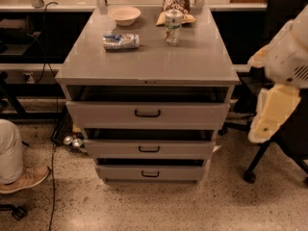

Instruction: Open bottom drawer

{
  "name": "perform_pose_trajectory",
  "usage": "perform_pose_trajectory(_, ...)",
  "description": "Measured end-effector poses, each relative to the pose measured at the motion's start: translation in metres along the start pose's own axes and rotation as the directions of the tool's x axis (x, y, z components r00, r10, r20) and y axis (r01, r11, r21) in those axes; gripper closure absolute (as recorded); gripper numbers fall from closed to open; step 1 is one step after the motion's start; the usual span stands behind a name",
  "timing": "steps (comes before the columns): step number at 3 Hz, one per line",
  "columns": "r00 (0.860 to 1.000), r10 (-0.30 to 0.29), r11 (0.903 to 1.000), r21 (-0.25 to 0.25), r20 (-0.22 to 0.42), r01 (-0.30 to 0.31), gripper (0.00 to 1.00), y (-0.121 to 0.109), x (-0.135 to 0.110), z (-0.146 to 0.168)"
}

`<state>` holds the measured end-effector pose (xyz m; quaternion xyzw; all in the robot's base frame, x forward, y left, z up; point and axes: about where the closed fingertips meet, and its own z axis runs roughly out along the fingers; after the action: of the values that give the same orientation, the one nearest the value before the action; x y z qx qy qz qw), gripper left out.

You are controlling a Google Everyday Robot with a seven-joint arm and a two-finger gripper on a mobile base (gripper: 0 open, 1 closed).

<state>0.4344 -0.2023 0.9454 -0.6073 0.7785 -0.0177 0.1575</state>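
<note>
The grey cabinet (pixel 144 61) stands in the middle with three drawers. The bottom drawer (pixel 120 172) is the lowest, with a shallow grey front and a small black loop handle (pixel 150 174). It stands slightly out, with a dark gap above its front. The middle drawer (pixel 115 149) and the taller top drawer (pixel 106 113) also stand slightly out. My gripper (pixel 263 128) hangs at the right edge as a white and cream-coloured part. It is higher than the cabinet top, off the cabinet's right side, and touches nothing.
On the cabinet top are a bowl (pixel 124 15), a crushed can lying down (pixel 121 41), an upright clear bottle (pixel 173 27) and a chip bag (pixel 175 1). A black office chair (pixel 288 148) is at the right. A person's leg and shoe (pixel 21 177) are at the left. Cans (pixel 72 141) and cables lie on the floor.
</note>
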Motion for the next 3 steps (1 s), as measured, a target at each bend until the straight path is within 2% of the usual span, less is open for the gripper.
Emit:
perform_pose_trajectory(1, 0.998, 0.011, 0.9968, -0.08, 0.063, -0.006, 0.0, 0.029, -0.016, 0.076)
perform_pose_trajectory(2, 0.993, 0.035, 0.9922, -0.123, 0.109, -0.021, 0.0, 0.044, -0.028, 0.126)
perform_pose_trajectory(3, 0.993, 0.038, 0.9911, -0.131, 0.11, -0.023, 0.0, 0.048, -0.027, 0.131)
